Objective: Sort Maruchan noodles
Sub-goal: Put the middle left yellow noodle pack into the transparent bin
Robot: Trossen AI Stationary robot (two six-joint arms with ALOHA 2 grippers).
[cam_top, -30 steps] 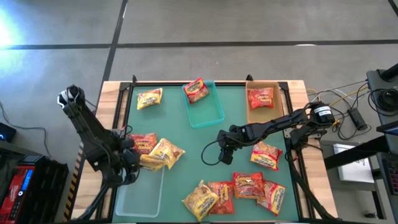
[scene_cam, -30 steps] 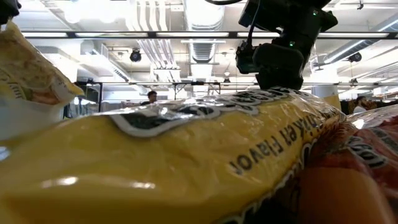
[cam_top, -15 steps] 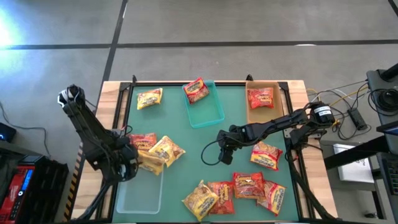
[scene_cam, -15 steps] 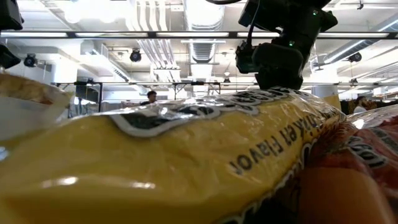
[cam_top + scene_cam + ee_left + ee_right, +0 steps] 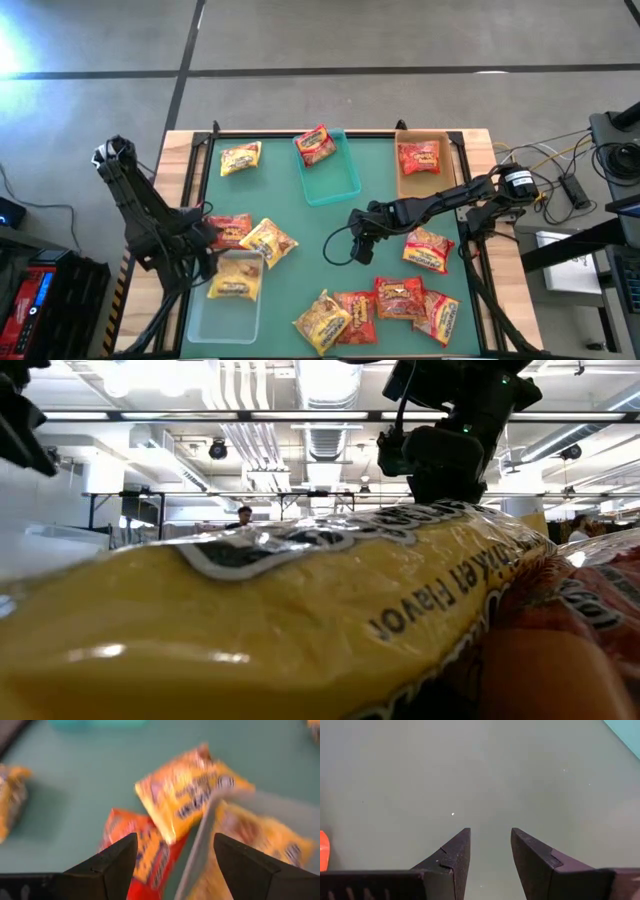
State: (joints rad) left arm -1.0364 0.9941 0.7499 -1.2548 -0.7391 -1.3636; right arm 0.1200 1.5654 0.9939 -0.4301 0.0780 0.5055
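Mat (image 5: pixel 300 225) is the work area: three bins, packets loose in three groups.

Clear bin (image 5: pixel 200 318), near left corner: one yellow packet (image 5: pixel 235 278) lies inside at its far end. Teal bin (image 5: pixel 338 180), far centre: one red packet (image 5: pixel 316 146) propped on its left rim. Tan bin (image 5: pixel 408 186), far right: one red packet (image 5: pixel 419 157) inside.

Your left gripper (image 5: pixel 195 250) sits just beside the clear bin's far left corner, fingers spread, holding nothing. In its wrist view the gap frames two loose packets just past the bin wall: red one (image 5: pixel 145 857) and yellow one (image 5: pixel 192 792) overlapping it. From above, that yellow (image 5: pixel 270 241) lies to the gripper's right, long axis diagonal across the mat. The left arm is by far the nearer to that pair, so I'd take it next from there.

Your right gripper (image 5: pixel 365 236) hovers mid-mat over bare green, fingers parted, empty. Nearest packet to it is the lone one (image 5: pixel 428 249) to its right; the near cluster (image 5: pixel 375 310) sits towards the front edge.

One more yellow packet (image 5: pixel 240 158) lies far left, well apart from both grippers.

Low view is blocked by a yellow packet (image 5: pixel 300 620) right at the lens.
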